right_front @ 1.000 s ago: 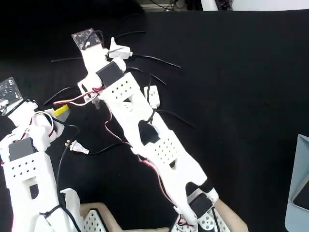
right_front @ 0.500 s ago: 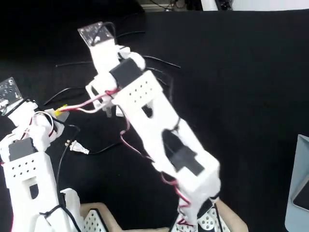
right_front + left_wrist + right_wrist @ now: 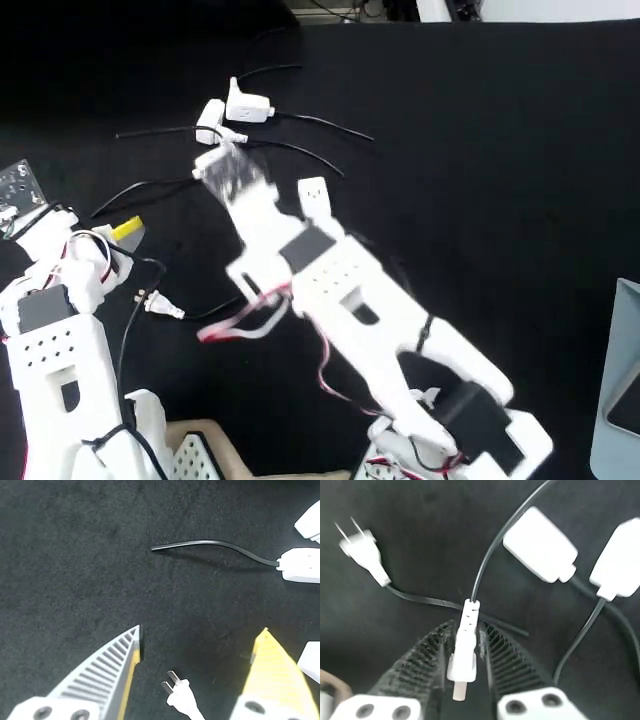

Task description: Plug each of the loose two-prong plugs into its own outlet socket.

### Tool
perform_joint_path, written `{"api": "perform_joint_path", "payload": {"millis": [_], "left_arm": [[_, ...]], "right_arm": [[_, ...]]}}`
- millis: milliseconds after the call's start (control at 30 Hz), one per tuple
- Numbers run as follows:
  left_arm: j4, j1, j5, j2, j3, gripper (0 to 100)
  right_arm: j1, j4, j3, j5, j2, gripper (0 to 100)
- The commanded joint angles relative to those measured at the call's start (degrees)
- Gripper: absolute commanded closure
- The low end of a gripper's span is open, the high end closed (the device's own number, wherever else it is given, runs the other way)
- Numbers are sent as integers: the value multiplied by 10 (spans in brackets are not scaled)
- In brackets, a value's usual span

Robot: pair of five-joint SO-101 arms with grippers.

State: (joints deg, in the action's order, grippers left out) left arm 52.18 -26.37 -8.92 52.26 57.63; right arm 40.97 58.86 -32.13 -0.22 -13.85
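My right gripper is shut on a white plug; its black cord runs away over the black cloth. Beyond it lie a loose two-prong plug and two white outlet sockets. From above, the right gripper hangs just short of two sockets, with a third socket beside the arm. My left gripper stands open over a loose plug. That plug lies by the left arm, whose gripper is at the left edge.
Loose black cords trail across the black cloth around the sockets. A cut cord end leads to a socket. A grey tray stands at the right edge. The cloth's right half is open.
The right arm has drawn back from the far left toward the near side, uncovering two far sockets. The left arm has kept still.
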Motion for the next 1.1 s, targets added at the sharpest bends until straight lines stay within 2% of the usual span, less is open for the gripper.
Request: {"api": "perform_joint_path", "payload": {"millis": [0,233,433,633,1000,1067], "left_arm": [[-8,0,-3,11,-2,652],[-10,1,-3,11,2,653],[-11,0,-3,11,7,653],[-11,0,-3,11,7,653],[-11,0,-3,11,8,653],[-11,0,-3,11,7,653]], "right_arm": [[5,-54,-92,33,-26,987],[8,-52,-64,34,79,984],[9,2,-9,33,132,890],[9,34,6,34,138,925],[9,38,-22,36,139,930],[9,38,-24,36,139,966]]}}
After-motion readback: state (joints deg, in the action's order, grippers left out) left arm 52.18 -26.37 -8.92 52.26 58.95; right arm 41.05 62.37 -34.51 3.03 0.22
